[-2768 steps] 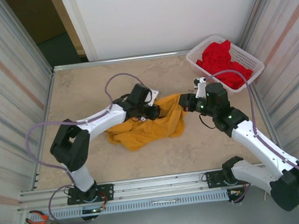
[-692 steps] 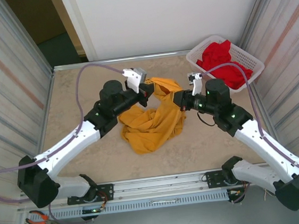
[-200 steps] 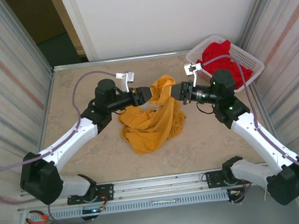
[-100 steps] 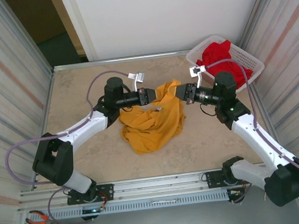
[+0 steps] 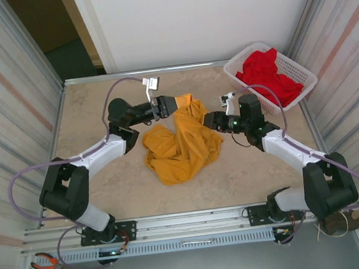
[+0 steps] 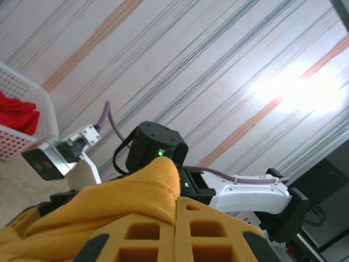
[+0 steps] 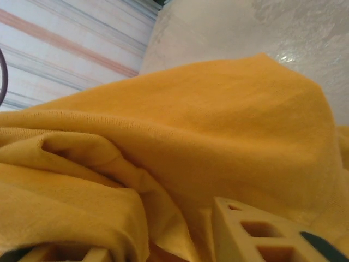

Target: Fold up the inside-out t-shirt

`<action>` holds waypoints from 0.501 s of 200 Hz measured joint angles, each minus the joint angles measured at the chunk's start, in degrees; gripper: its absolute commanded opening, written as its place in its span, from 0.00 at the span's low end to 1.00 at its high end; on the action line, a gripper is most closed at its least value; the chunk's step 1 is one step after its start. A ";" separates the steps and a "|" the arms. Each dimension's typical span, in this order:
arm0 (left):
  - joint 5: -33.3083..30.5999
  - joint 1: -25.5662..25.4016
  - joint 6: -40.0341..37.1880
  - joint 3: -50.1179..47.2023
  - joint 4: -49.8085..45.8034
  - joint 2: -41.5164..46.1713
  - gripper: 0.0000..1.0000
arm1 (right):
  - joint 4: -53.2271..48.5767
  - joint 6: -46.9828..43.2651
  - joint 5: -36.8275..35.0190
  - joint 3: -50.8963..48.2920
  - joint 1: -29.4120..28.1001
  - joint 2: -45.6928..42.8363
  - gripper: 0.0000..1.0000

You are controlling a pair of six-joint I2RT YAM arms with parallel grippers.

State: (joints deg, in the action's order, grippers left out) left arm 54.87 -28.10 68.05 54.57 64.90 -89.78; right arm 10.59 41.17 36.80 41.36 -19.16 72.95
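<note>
The inside-out t-shirt (image 5: 182, 146) is a mustard-yellow crumpled heap in the middle of the table, with no print showing. My left gripper (image 5: 175, 104) is at the heap's back edge, shut on a raised fold of the shirt; in the left wrist view the yellow hem (image 6: 147, 183) is pinched between the closed fingers (image 6: 136, 234). My right gripper (image 5: 208, 122) is low against the shirt's right side. In the right wrist view its fingers (image 7: 256, 234) stand apart with loose yellow cloth (image 7: 180, 136) lying between and over them.
A white basket (image 5: 232, 74) holding a red garment (image 5: 266, 74) stands at the back right corner, just behind the right arm. Striped walls close in the table on both sides. Bare tabletop (image 5: 101, 181) lies left of and in front of the shirt.
The left gripper closed on the shirt's top fold and lifted it straight up. The right gripper released its hold, opened, and dropped lower against the shirt's right side.
</note>
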 measured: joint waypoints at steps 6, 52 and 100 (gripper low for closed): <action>-0.04 0.42 1.44 -0.31 2.14 -0.70 0.00 | -1.36 -0.02 -1.07 0.13 -0.13 -1.36 0.42; -1.53 2.40 7.21 -1.73 9.55 -3.13 0.00 | -14.95 -1.70 -12.46 5.25 -1.95 -16.22 0.63; -1.99 2.38 7.39 -1.88 9.86 -3.04 0.00 | -21.64 -3.34 -25.20 14.08 -10.43 -17.70 0.50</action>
State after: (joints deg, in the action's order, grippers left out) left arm 52.88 -25.71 75.44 52.69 74.76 -92.82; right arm -11.05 37.82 11.60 55.44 -29.58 55.24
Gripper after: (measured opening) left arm 0.064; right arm 0.559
